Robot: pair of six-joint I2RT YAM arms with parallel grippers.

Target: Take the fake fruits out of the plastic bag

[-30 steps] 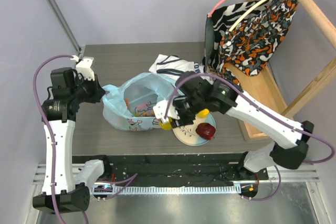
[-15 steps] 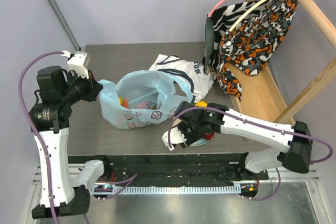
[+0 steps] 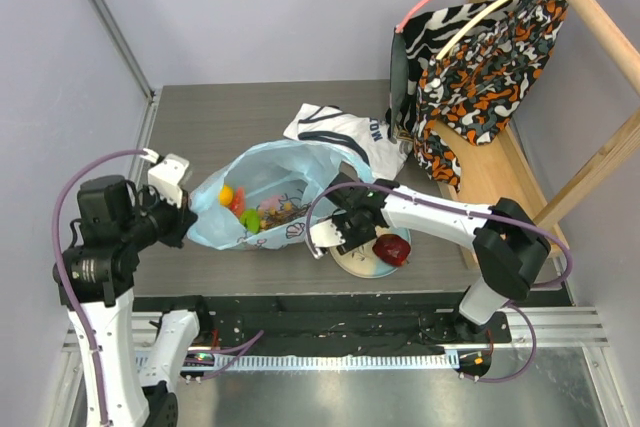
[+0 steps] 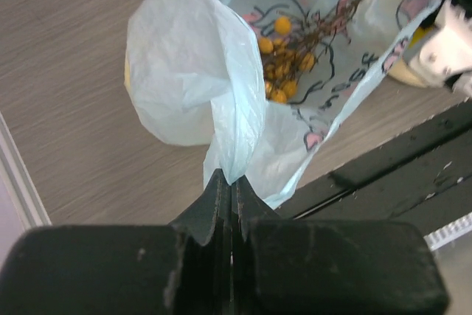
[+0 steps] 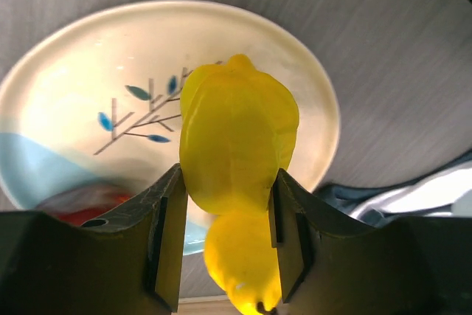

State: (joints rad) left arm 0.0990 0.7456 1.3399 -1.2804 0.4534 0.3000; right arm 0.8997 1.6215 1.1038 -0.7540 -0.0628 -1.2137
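The right jaws, shut tight on a yellow fruit, have now carried it over the plate by the red apple, so it just needs dropping, while the left jaws pinch the plastic bag, other fruits inside.

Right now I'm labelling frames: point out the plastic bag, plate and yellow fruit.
plastic bag (image 4: 177, 71): left wrist view, bulging side.
plate (image 5: 66, 71): right wrist view, bare cream face.
yellow fruit (image 5: 236, 138): right wrist view, middle.

Thin crinkly plastic bag, glossy plate
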